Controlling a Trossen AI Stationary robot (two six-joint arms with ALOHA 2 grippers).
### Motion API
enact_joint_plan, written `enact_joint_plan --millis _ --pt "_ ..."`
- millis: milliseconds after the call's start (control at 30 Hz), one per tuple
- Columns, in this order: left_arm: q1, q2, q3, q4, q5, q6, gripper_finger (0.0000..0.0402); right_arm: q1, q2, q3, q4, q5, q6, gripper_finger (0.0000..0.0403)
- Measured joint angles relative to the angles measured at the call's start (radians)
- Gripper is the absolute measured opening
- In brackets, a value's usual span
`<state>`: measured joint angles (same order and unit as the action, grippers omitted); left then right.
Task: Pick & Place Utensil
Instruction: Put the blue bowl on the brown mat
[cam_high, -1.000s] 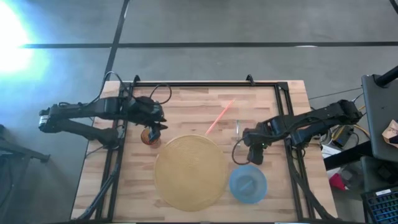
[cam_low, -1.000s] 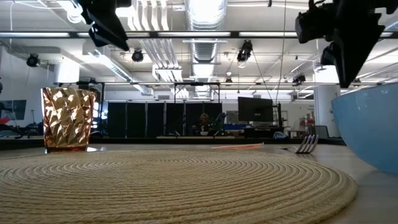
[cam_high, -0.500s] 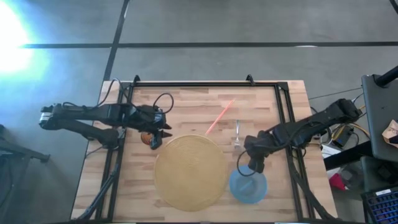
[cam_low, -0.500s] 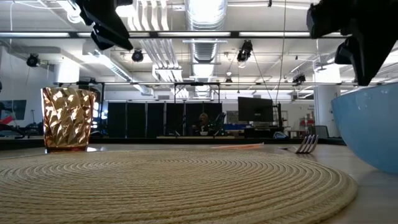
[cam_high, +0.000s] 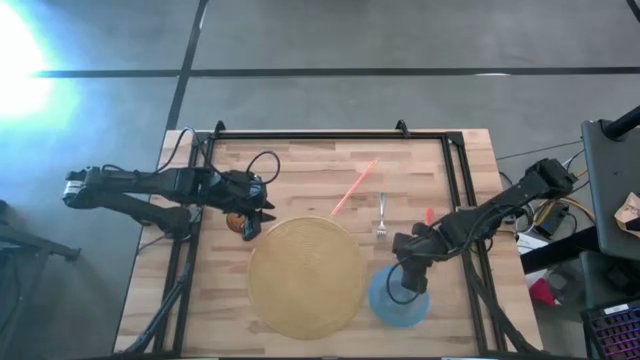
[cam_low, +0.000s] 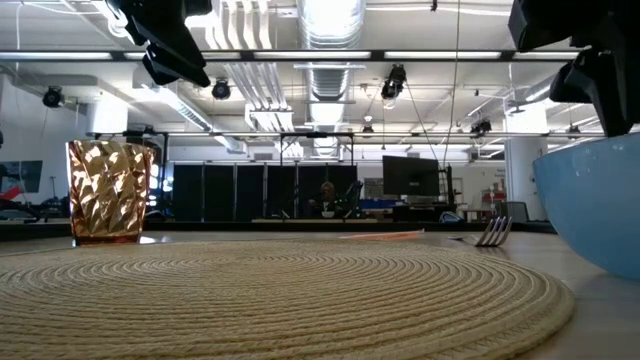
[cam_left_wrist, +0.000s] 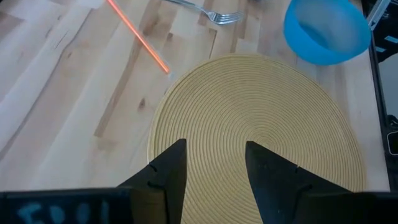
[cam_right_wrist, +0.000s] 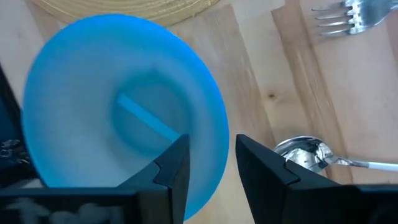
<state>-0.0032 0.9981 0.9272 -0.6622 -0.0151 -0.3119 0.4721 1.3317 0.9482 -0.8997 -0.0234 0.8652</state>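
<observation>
High view, right gripper (cam_high: 408, 272): over the near rim of the blue bowl (cam_high: 399, 296), fingers partly open, nothing between them.
Right wrist view, bowl: blue bowl (cam_right_wrist: 124, 149) sits under the fingers (cam_right_wrist: 174, 168); a spoon (cam_right_wrist: 311, 154) lies on the wood just beside its rim, bowl-end toward it.
Placemat: round woven placemat (cam_high: 305, 276) lies at the worktop's near middle, its edge just beside the bowl.
Left gripper (cam_high: 255, 212): above the amber cup (cam_high: 236, 221) at the placemat's left edge, fingers apart and empty.
Low view, cup: faceted amber cup (cam_low: 108, 190) stands upright on the worktop (cam_high: 300, 170).
Fork (cam_high: 381, 217): lies on bare wood beyond the bowl, tines toward it.
Orange straw (cam_high: 354, 188): lies diagonally farther back, apart from the fork.
</observation>
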Motion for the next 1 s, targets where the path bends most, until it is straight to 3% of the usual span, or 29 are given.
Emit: enact_joint_plan --millis 433,700,1000 --pt "0.0 0.0 0.0 0.0 0.0 0.01 0.0154 0.0 0.113 0.0 0.009 -0.003 -0.049 0.0126" --pt "0.0 0.0 0.0 0.0 0.0 0.024 0.0154 0.003 0.124 0.008 0.029 -0.004 -0.049 0.0137" --pt "0.001 0.0 0.0 0.0 0.0 0.024 0.0154 0.003 0.127 -0.018 0.049 0.0 -0.049 0.0122"
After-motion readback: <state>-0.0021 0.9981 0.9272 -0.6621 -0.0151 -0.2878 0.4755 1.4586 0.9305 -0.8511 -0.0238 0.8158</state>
